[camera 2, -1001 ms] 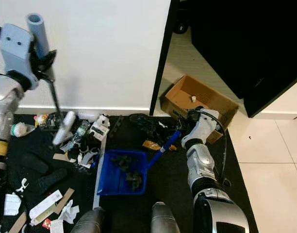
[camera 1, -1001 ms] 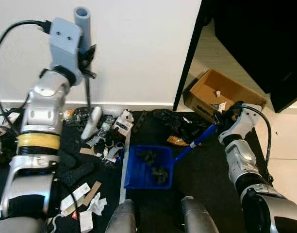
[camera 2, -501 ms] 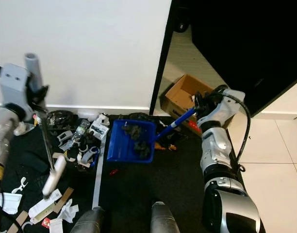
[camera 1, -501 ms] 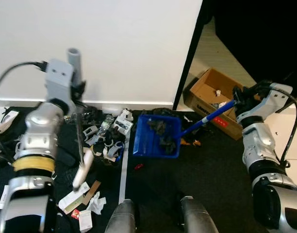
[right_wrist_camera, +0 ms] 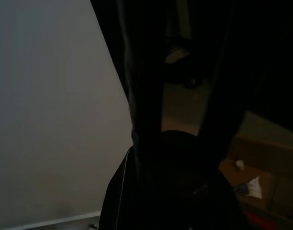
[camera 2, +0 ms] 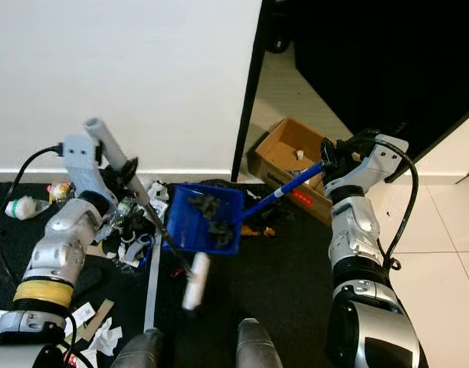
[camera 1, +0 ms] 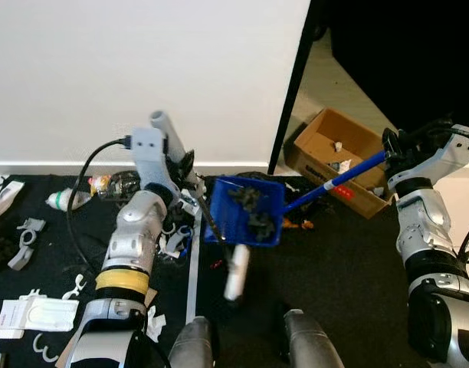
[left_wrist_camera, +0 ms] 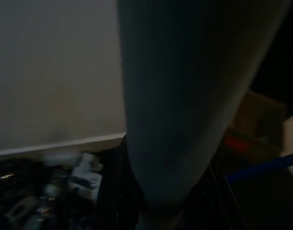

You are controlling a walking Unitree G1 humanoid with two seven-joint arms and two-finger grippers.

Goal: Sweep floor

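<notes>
Dustpan [camera 1: 244,221], blue, loaded with dark debris, is held off the black mat [camera 1: 334,268], tilted, near the mat's far edge by the wall; its long blue handle [camera 1: 338,181] runs up to the right gripper [camera 1: 391,147], whose fingers are clamped around the handle end. Likely reason for the raised hold: settling the load in the pan; the open cardboard box [camera 1: 338,157] is just past the mat's far right corner, in the doorway. Brush [camera 2: 195,280], pale head, hangs low over the mat middle on a thin dark rod; its grey handle [camera 1: 165,130] is pinched in the left gripper [camera 1: 182,162], angled across the dustpan's near left corner, being moved while the pan keeps its load. Litter [camera 1: 35,314] of papers, clips and a bottle [camera 1: 64,199] covers the mat's left side, so sweeping looks far from done. Risk: debris sliding off the tilted pan.
</notes>
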